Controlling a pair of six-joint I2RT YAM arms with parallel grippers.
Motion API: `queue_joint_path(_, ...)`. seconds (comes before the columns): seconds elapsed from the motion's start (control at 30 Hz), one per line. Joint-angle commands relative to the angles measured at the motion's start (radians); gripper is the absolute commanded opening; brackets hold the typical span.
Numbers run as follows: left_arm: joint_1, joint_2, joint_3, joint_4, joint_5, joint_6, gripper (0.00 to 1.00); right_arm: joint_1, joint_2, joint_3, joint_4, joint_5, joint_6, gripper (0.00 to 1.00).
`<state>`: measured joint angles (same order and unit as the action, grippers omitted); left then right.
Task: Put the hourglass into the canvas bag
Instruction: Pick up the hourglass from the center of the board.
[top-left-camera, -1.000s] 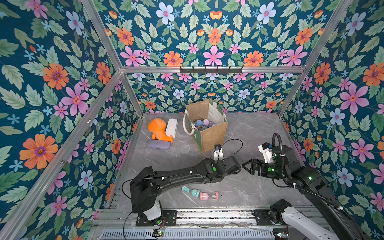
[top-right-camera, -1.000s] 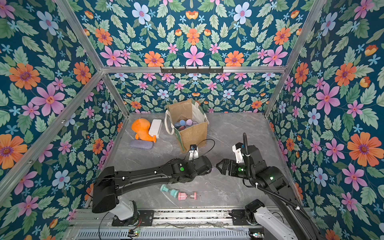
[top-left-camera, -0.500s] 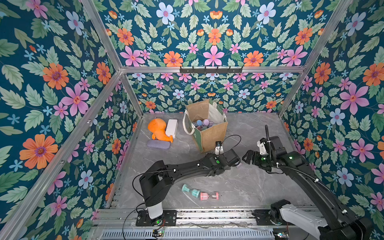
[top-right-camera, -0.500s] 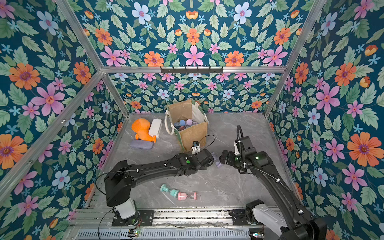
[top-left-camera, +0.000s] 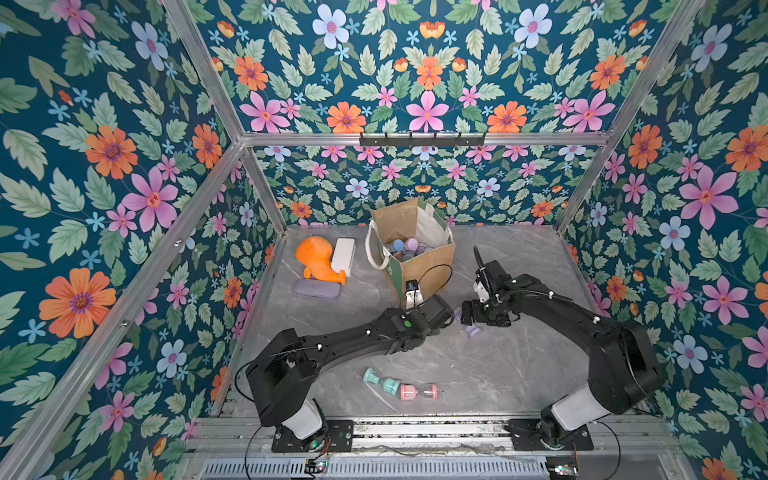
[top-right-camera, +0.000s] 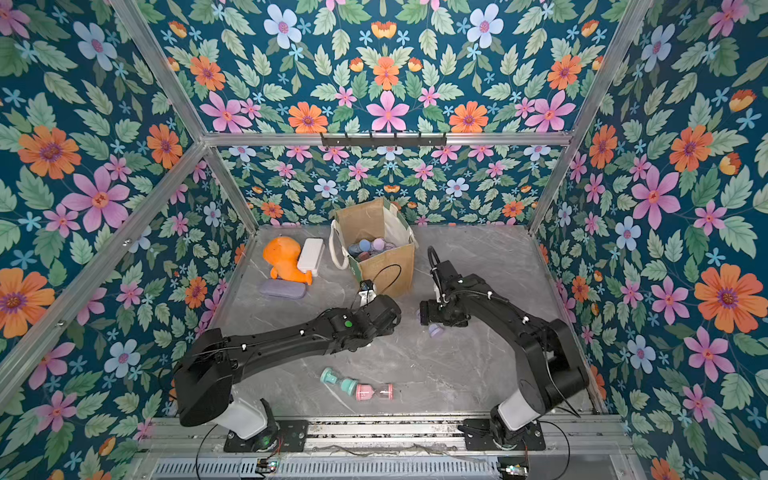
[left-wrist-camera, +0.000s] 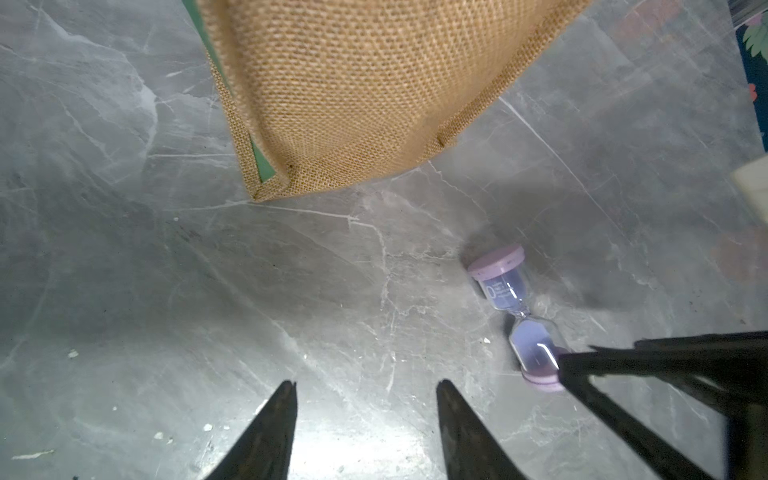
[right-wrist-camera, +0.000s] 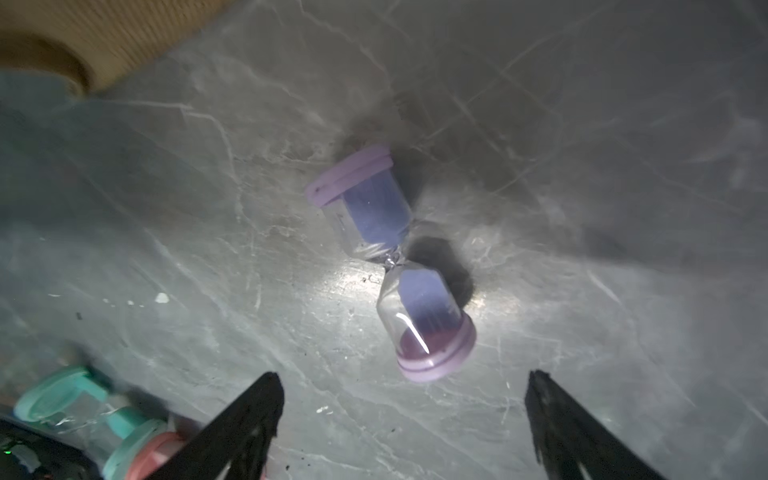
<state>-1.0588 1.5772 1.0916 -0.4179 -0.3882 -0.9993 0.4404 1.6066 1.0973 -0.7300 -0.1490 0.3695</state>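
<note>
Faint white print on one clear bulb of the lilac-capped glass hourglass, lying on its side on the grey marbled tabletop, caught in the left wrist view: a rounded character with a few tiny lines beside it, far too blurred to read. Nothing legible in the right wrist view or in both top views

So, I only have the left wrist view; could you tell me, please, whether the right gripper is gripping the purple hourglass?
Observer: No; the right wrist view shows the right gripper open, the purple hourglass lying loose on the table at its fingertips.
Operator: Are other hourglasses out?
Observer: A teal hourglass and a pink hourglass lie end to end nearer the robot.
Operator: And what is packed?
Observer: The canvas bag stands upright with several round caps showing inside.
</note>
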Motion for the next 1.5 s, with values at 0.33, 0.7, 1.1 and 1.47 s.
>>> queue_joint_path(0.33,0.044,-0.076,-0.081,0.051,0.021,-0.027,0.57,0.056,0.176,0.009,-0.038,0.123,-0.063,0.73)
queue_joint_path(0.7,0.053,-0.101,-0.109,0.065,0.023,-0.043,0.58,0.081,0.193,0.001,0.012,0.147,-0.095,0.64)
queue_joint_path(1.1,0.063,-0.117,-0.133,0.086,0.040,-0.055,0.58,0.086,0.203,0.029,0.014,0.151,-0.111,0.56)
queue_joint_path(1.47,0.075,-0.143,-0.147,0.097,0.057,-0.065,0.58,0.093,0.165,-0.002,0.009,0.125,-0.100,0.46)
